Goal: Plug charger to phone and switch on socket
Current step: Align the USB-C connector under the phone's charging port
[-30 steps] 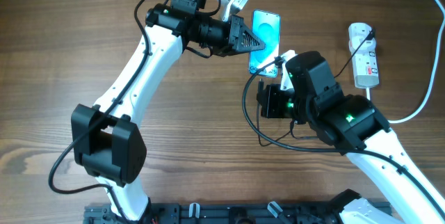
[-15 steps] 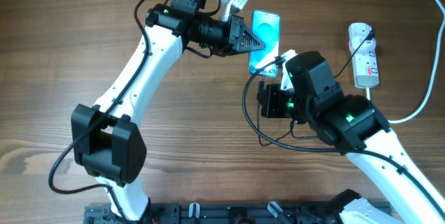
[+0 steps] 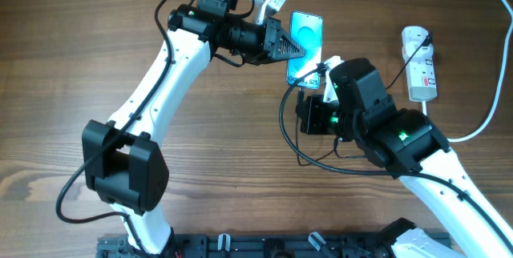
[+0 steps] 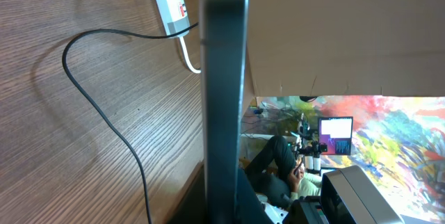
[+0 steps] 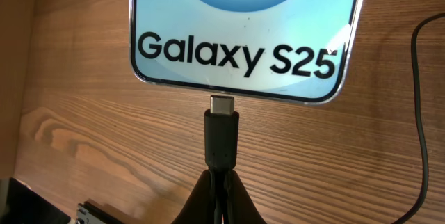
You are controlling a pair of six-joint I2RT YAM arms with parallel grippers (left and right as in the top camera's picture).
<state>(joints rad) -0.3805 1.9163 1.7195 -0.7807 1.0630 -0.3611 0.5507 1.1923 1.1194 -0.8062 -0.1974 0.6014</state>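
only right wrist shows it: right claw [image 5: 221, 190] pinches charger [image 5: 221, 137], tip at port of phone [image 5: 243, 36] held above table [image 3: 64, 42], long axis inline, Galaxy end toward plug; left claw [image 3: 298, 50] pressed together, seemingly on phone edge

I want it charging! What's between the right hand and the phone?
The charger plug, tip at the phone's edge, in the right wrist view.

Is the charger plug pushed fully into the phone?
No: the charger's metal tip shows bare below the phone's edge.
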